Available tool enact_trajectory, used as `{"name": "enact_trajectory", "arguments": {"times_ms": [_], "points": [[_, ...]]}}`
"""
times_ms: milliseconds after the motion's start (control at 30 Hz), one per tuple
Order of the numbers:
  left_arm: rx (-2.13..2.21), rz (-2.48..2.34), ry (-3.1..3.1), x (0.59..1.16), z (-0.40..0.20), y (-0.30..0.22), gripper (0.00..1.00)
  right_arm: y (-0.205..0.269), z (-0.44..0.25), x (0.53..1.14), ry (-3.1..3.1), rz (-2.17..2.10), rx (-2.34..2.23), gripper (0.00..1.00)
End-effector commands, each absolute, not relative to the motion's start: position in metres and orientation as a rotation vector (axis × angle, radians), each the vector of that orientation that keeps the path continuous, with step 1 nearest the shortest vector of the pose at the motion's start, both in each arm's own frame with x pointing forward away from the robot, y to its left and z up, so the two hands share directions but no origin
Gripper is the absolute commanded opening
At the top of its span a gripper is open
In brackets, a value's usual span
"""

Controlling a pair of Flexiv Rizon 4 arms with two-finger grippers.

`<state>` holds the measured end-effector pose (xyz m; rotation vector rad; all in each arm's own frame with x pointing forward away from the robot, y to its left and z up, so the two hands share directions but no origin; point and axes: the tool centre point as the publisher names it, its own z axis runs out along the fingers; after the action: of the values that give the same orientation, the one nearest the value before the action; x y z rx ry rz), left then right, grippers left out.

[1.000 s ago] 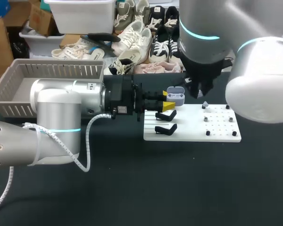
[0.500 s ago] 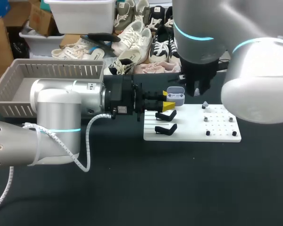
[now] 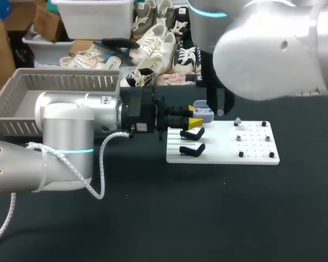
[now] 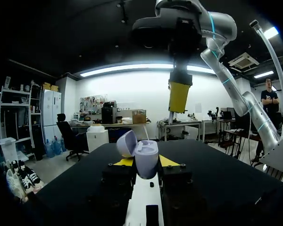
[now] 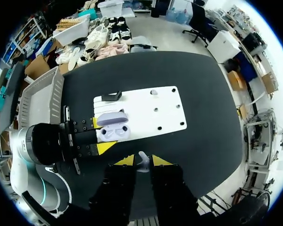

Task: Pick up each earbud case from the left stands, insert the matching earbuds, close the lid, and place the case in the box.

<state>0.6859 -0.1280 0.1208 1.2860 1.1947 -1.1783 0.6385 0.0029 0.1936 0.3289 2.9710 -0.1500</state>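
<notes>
Both claws are full: my left claw (image 4: 146, 161) clamps the open case (image 4: 147, 154) above the left end of the white board (image 3: 224, 143), and my right claw (image 5: 141, 160), pinching an earbud (image 5: 142, 164), hangs above it, slightly right.

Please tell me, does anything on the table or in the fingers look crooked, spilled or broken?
Nothing looks spilled or broken. One small oddity: the earbud case, lid open, sits slightly tilted between the left fingers rather than square to them. The white board lies flat on the table.
</notes>
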Motion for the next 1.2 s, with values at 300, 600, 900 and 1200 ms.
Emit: {"name": "enact_trajectory", "arguments": {"times_ms": [300,600,900,1200], "points": [[1.284,-1.177,1.193,0.686,0.12,-0.128,0.0,0.004,0.193,0.652,2.883,-0.321,0.648,0.0],[1.284,-1.177,1.193,0.686,0.12,-0.128,0.0,0.011,0.196,0.655,2.882,-0.36,0.88,0.0],[1.284,-1.177,1.193,0.686,0.12,-0.128,0.0,0.005,0.198,0.652,2.962,-0.178,0.961,0.0],[1.284,-1.177,1.193,0.686,0.12,-0.128,0.0,0.011,0.198,0.653,2.936,-0.172,0.94,0.0]]}}
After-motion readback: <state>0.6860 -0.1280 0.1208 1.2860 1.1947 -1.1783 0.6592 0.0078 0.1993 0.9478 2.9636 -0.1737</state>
